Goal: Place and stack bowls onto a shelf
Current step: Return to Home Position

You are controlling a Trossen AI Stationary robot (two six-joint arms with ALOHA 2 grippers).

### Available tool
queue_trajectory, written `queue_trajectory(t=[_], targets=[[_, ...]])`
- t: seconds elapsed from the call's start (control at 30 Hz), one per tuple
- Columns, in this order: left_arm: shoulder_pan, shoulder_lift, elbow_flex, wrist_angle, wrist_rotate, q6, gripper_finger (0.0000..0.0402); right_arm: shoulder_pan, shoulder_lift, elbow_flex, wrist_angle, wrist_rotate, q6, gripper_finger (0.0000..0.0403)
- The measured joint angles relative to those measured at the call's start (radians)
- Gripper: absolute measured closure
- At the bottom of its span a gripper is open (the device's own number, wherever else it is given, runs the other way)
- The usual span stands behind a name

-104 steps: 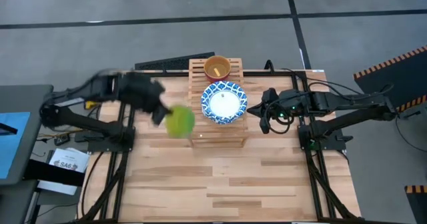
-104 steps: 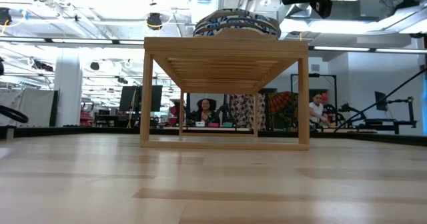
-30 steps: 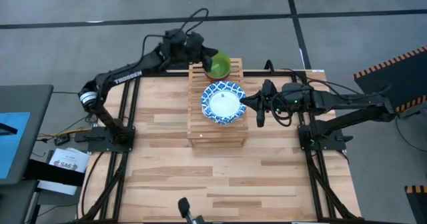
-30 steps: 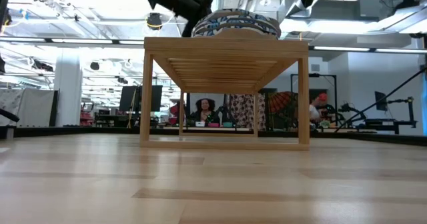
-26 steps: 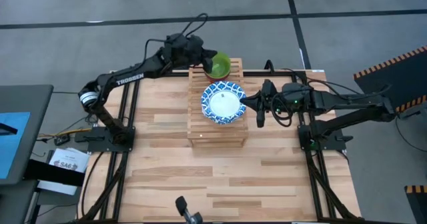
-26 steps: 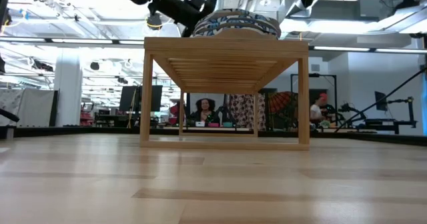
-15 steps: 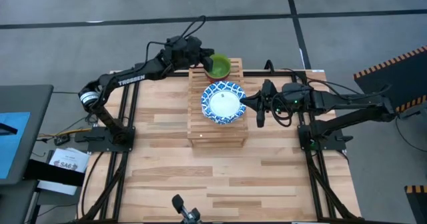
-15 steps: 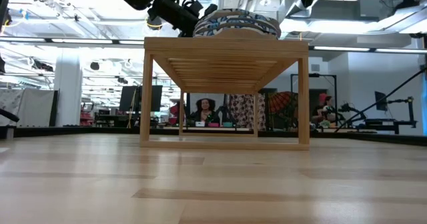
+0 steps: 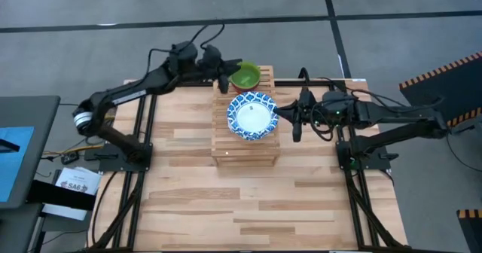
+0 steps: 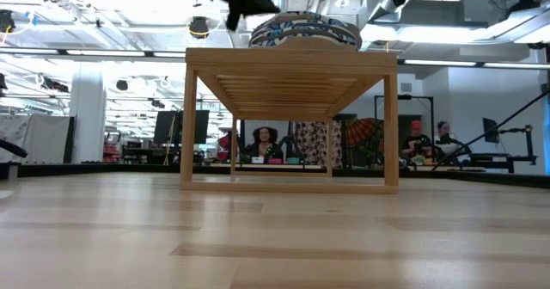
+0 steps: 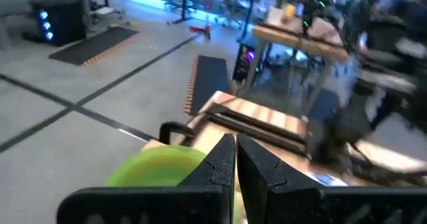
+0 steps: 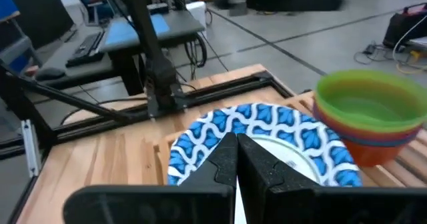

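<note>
**Bowls stacked on the wooden shelf, both grippers closed and empty beside them**

A light wooden slatted shelf [image 9: 242, 152] stands at the middle of the table's far side. On its slats, near the centre, sits a wide white blue patterned bowl [image 9: 253, 116]. Behind it, at the shelf's far end, a green bowl [image 9: 245, 77] tops a small stack of plastic bowls. The right wrist view shows that stack close up: the green bowl [image 12: 363, 96] is on top, with an orange bowl [image 12: 365, 143] lower down. The blue patterned bowl [image 12: 261, 132] lies just beside the stack.

From table height, the shelf [image 10: 292, 61] reads as a raised platform on four legs. The blue patterned bowl [image 10: 305, 28] rests on top of it, and nothing stands underneath.

The left gripper [image 9: 224, 78] hovers just beside the green bowl, on the shelf's left far corner, apart from the bowl. Seen from its own wrist, its fingers [image 11: 220, 159] are pressed together and hold nothing, with the green bowl [image 11: 159, 169] close in front of them.

The right gripper [image 9: 291, 122] hangs just to the right of the blue patterned bowl, at the shelf's right edge. Its fingers [image 12: 223, 159] are likewise pressed together and empty.

The rest of the wooden table [image 9: 226, 204] stretches toward the near side. Beyond the table, the low view shows a workshop room with people seated at desks [image 10: 263, 143].
</note>
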Motion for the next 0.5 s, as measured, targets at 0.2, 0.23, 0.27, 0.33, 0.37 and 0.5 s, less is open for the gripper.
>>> queue_trajectory(t=[0.2, 0.23, 0.27, 0.33, 0.37, 0.5], targets=[[-0.158, -0.074, 0.000, -0.064, -0.090, 0.081, 0.0401, -0.013, -0.053, 0.000, -0.009, -0.002, -0.049, 0.0375], [-0.184, -0.077, 0.000, -0.067, -0.104, 0.082, 0.0401, -0.016, -0.060, 0.000, -0.013, -0.003, -0.050, 0.0375], [-0.210, -0.081, 0.000, -0.066, -0.119, 0.082, 0.0401, -0.017, -0.067, 0.000, -0.012, -0.006, -0.049, 0.0375], [-0.259, -0.085, 0.000, -0.053, -0.151, 0.092, 0.0401, -0.017, -0.083, 0.000, -0.020, -0.038, -0.049, 0.0375], [-0.279, -0.085, 0.000, -0.053, -0.166, 0.099, 0.0401, -0.017, -0.090, 0.000, -0.025, -0.051, -0.049, 0.0375], [-0.327, -0.083, 0.000, -0.053, -0.169, 0.113, 0.0401, -0.015, -0.110, 0.000, -0.033, -0.088, -0.048, 0.0375]])
